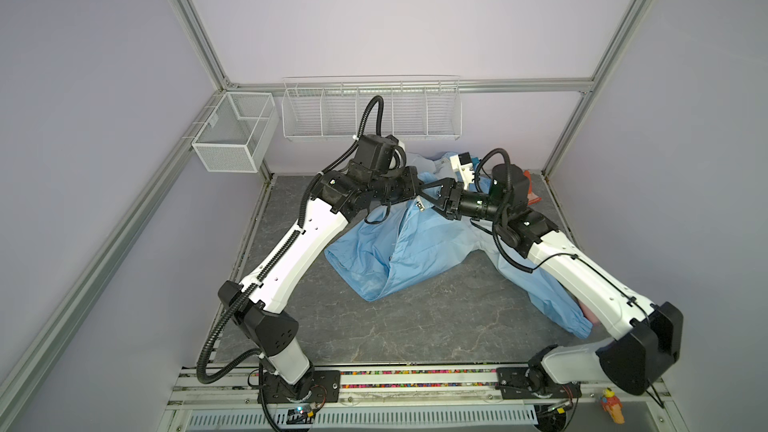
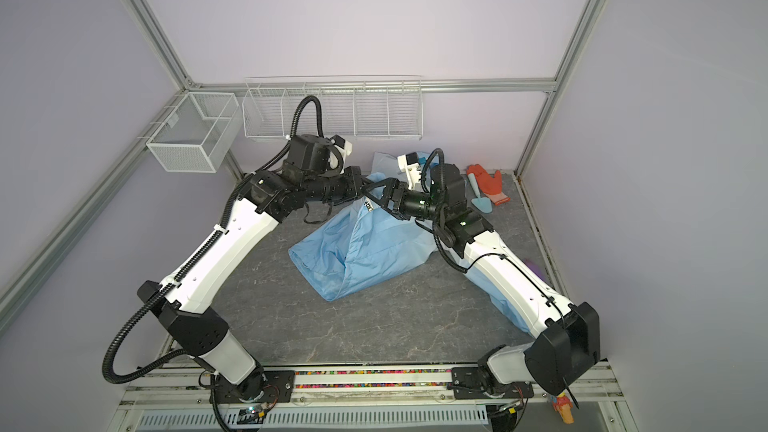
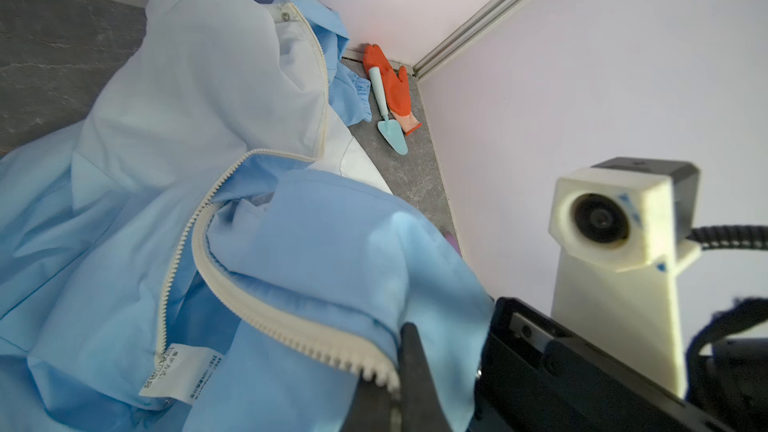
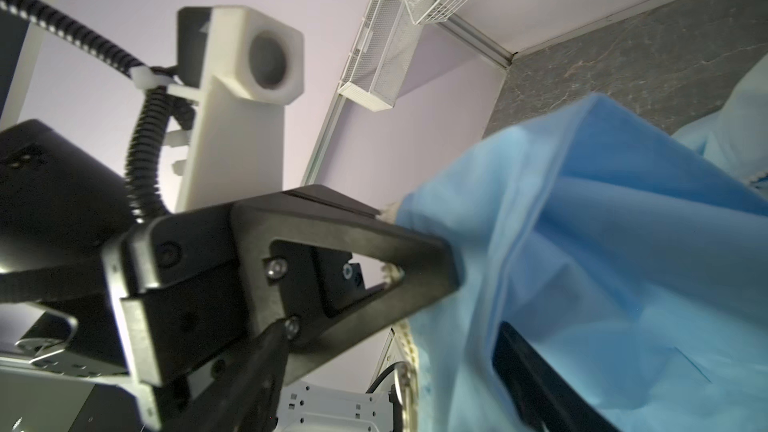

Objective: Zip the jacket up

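Light-blue cloth, thin and creased: the jacket point(image 1: 399, 251) is found heaped on the grey worktop point(image 1: 415, 326), from the middle toward the rear. One sleeve trails beneath the right arm toward the front edge. Part of the front is held raised off the heap, between the two arms.

White zipper point(image 3: 266, 313) — noted open. In the left wrist view both rows of teeth are seen running apart, with blue cloth exposed between them; nowhere are they meshed. No slider can be made out. A care label point(image 3: 178, 371) is sewn beside one row.

Left gripper point(image 3: 399, 380): fingers pressed together, pinching the jacket at the near end of one tooth row.

Right gripper point(image 1: 429, 199): fingers spread, set close to the left one's tip, with cloth lying between and over them. No hold is seen.

Progress is judged early. One side is secured, but none of the zipping proper is done. Left to do, by this reading: the two ends brought together, the slider seated, then drawn the whole length.

In the rear right corner, well apart, an orange glove point(image 2: 486, 184) is noted, with a small pale-blue trowel point(image 2: 478, 197) laid across it.
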{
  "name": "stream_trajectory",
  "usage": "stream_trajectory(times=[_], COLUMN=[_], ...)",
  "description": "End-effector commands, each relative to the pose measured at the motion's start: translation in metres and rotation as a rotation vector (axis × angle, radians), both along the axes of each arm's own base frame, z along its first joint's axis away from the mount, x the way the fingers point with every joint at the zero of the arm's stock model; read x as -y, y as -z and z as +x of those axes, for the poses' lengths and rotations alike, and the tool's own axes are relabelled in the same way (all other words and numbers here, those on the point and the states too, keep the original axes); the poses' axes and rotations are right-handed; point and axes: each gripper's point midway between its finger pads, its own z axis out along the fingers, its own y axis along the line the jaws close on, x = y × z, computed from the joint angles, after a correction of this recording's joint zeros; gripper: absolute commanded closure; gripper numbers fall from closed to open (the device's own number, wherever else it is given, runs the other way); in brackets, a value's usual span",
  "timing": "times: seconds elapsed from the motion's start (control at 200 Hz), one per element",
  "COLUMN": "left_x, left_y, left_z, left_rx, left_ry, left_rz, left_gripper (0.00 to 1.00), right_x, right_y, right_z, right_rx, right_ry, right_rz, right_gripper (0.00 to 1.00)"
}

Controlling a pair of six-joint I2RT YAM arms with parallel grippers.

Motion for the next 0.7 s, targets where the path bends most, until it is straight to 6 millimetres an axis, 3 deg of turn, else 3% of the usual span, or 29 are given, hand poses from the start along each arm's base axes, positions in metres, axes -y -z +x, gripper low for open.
stream_trajectory(times=[0.0,0.32,0.695], left_x=[0.005,0.006,0.004], left_y=[-0.024,-0.026,-0.026], left_z=[-0.013,-0.016,-0.017], left_rx=[0.032,0.029,0.027], left_ry=[0.06,0.074,0.066], left_rz=[-0.046,-0.057,-0.063], left_gripper=[1.0,1.0,1.0], right_x=[0.001,0.006,0.001], right_y=[0.001,0.021,0.019], right_z=[-0.015,-0.015,-0.012], right_rx=[0.058,0.033,0.002], right_ry=[-0.125,-0.227,-0.251], right_rz=[-0.035,-0.08,-0.044], right_gripper=[0.23,0.42,0.65])
